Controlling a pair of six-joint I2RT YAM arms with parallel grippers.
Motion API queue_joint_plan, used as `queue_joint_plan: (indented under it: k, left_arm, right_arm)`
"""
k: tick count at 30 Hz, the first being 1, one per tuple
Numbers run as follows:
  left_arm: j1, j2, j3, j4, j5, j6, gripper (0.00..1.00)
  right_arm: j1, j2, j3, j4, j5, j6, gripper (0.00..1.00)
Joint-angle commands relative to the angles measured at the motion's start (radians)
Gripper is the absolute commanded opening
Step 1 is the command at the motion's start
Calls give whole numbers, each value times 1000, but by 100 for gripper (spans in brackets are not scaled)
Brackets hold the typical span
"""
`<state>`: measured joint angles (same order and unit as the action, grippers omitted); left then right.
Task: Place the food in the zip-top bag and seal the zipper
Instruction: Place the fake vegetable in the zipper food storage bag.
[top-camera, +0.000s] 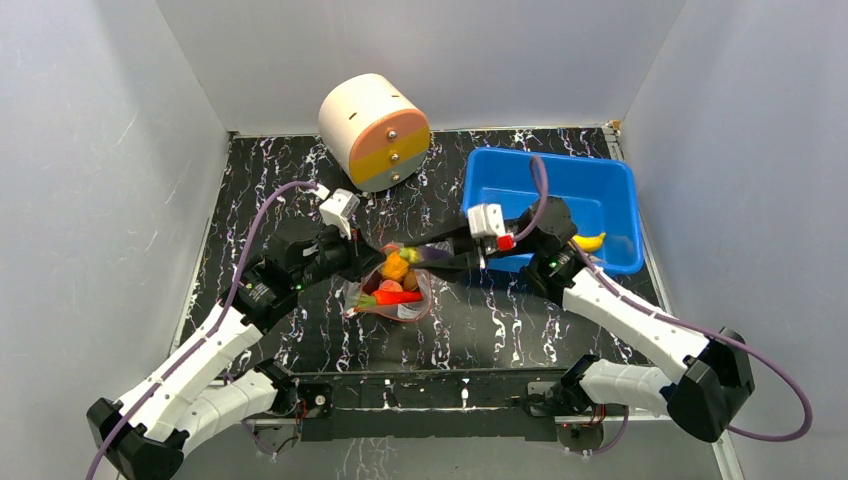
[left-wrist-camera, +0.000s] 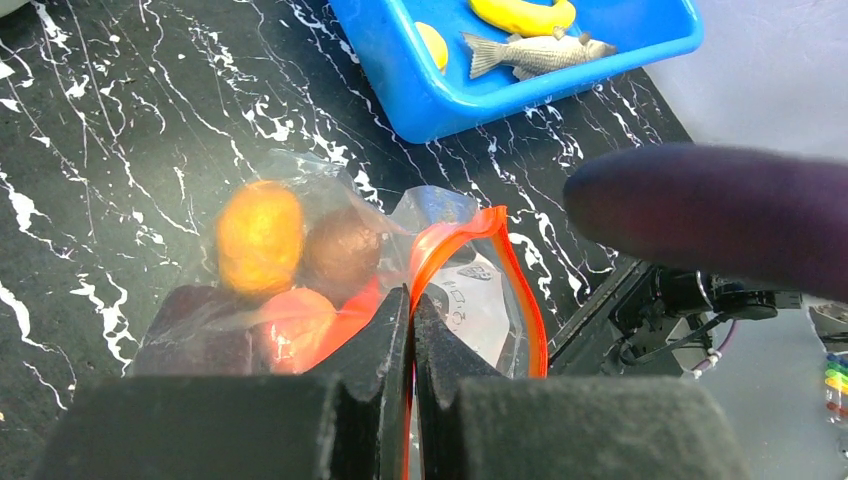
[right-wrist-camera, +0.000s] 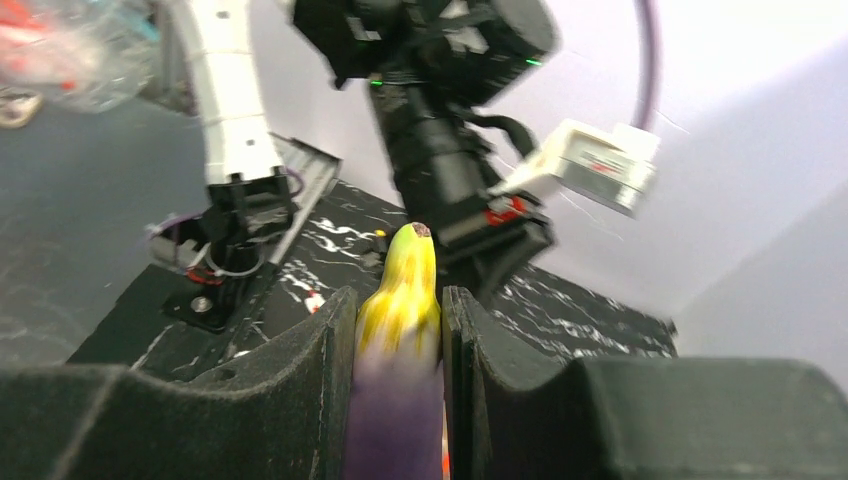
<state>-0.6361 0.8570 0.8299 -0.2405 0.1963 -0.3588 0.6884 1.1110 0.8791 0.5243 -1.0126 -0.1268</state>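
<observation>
The clear zip-top bag (top-camera: 392, 290) lies mid-table with its mouth held open. It holds an orange round piece (left-wrist-camera: 260, 236), a brown piece (left-wrist-camera: 340, 250) and red-orange pieces (left-wrist-camera: 290, 315). My left gripper (top-camera: 372, 266) is shut on the red-orange zipper strip (left-wrist-camera: 520, 280) at the bag's mouth, as the left wrist view (left-wrist-camera: 412, 305) shows. My right gripper (top-camera: 438, 256) is shut on the purple eggplant (right-wrist-camera: 398, 390), whose yellow-green stem end points at the bag mouth. The eggplant (left-wrist-camera: 720, 215) hovers just right of the open mouth. A yellow banana (top-camera: 588, 241) lies in the bin.
The blue bin (top-camera: 600, 180) stands at the back right, holding the banana (left-wrist-camera: 522, 14), a grey toy fish (left-wrist-camera: 535, 55) and a yellow piece (left-wrist-camera: 432, 45). A cream-and-orange cylinder (top-camera: 375, 130) lies at the back centre. Grey walls enclose the table.
</observation>
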Motion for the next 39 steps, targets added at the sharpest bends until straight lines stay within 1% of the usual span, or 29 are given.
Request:
queue_joint_plan:
  k: [1, 6, 12, 20, 21, 23, 26, 28, 31, 34, 39]
  left_arm:
    - [6, -3, 52, 6, 59, 6, 0]
    - [6, -2, 52, 3, 104, 8, 0]
    - [6, -6, 45, 5, 113, 0, 0]
    - [6, -21, 48, 3, 131, 1, 0]
    - [6, -25, 47, 3, 135, 3, 0]
    - [6, -27, 47, 2, 155, 11, 0]
    - [6, -26, 50, -1, 194, 19, 0]
    - [6, -23, 53, -3, 214, 23, 0]
    - [6, -24, 53, -7, 234, 34, 0]
    - [5, -26, 53, -17, 225, 47, 0]
    - [6, -19, 69, -31, 233, 61, 0]
  right_arm:
    - [79, 36, 55, 79, -164, -143, 20]
    - [145, 89, 115, -5, -222, -283, 21]
    - [199, 129, 147, -15, -239, -347, 21]
    - [215, 171, 138, -22, -269, -401, 21]
    - [215, 175, 135, -36, -268, -420, 21]
    - [215, 181, 142, -120, -261, -492, 21]
    - [215, 195, 182, -336, -212, -663, 21]
    - [214, 206, 184, -438, -166, -744, 20]
    - [215, 212, 169, -512, -111, -818, 19]
    - [215, 204, 163, -588, -47, -883, 18]
    - [215, 176, 115, -622, 97, -933, 18]
